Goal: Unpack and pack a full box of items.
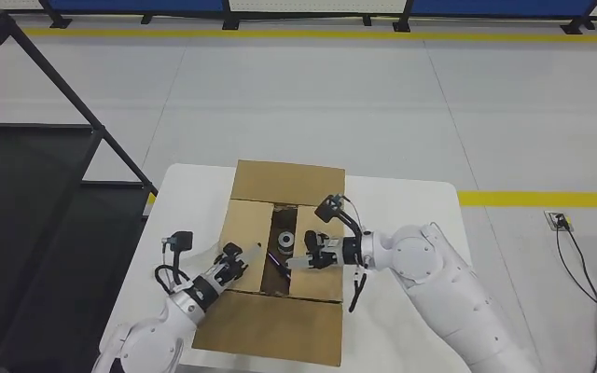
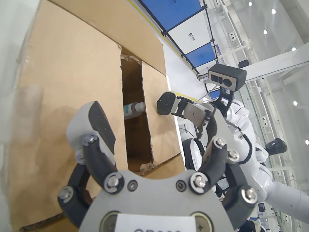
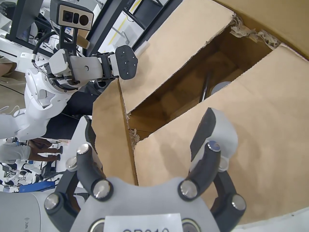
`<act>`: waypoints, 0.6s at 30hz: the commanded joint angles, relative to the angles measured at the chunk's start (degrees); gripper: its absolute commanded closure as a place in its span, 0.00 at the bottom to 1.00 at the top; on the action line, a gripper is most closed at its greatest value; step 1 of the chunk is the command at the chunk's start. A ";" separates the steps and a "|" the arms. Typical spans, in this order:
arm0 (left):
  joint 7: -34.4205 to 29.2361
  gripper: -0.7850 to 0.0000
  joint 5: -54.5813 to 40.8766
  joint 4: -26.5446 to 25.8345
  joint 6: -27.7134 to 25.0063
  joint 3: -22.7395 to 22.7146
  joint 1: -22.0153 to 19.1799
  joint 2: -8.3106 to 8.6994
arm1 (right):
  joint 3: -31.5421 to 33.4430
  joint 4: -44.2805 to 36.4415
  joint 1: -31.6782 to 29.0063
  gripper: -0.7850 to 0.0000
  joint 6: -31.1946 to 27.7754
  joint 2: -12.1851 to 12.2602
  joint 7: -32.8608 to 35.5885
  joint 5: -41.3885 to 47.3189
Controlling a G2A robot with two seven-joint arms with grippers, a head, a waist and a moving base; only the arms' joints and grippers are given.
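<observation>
A cardboard box (image 1: 280, 317) stands on the white table (image 1: 401, 200). Its two long top flaps lie almost shut, with a narrow gap (image 1: 283, 247) between them. Through the gap I see a grey round item (image 1: 284, 241), a dark rod (image 1: 277, 266) and, in the left wrist view, a white bottle with a teal label (image 2: 134, 109). My left gripper (image 1: 238, 258) (image 2: 154, 131) hangs open over the left flap (image 2: 72, 73). My right gripper (image 1: 306, 256) (image 3: 149, 131) is open at the right flap (image 3: 253, 112); one finger (image 3: 212, 126) rests above it, the other is in plain view too.
The box's outer flaps are folded out toward the far side (image 1: 289, 179) and the near side of the table. A black metal frame (image 1: 56, 186) stands off the table's left edge. Bare tabletop lies to the right of the box (image 1: 410, 210).
</observation>
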 commanded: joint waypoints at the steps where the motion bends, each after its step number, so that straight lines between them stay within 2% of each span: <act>1: -0.57 0.00 -0.32 -1.49 -0.67 -1.46 0.76 0.20 | 0.46 -0.77 -0.02 0.00 -0.31 0.13 -0.53 0.12; 5: -1.88 0.00 -3.88 -4.21 -2.37 -5.94 2.79 0.61 | 1.07 -2.35 0.08 0.00 -0.61 0.34 -1.21 -0.24; 9: -5.37 0.00 -9.04 -5.38 -4.57 -12.98 6.31 1.24 | 1.36 -4.00 0.34 0.00 0.33 0.61 -0.86 -3.26; 15: -17.05 0.00 -15.70 -3.99 -8.64 -23.08 12.34 2.43 | 1.36 -4.00 0.34 0.00 0.33 0.61 -0.86 -3.26; 18: -23.41 0.00 -16.49 -1.75 -9.70 -25.47 13.87 3.02 | 2.17 -4.11 -0.82 0.00 1.08 0.69 -3.92 -2.75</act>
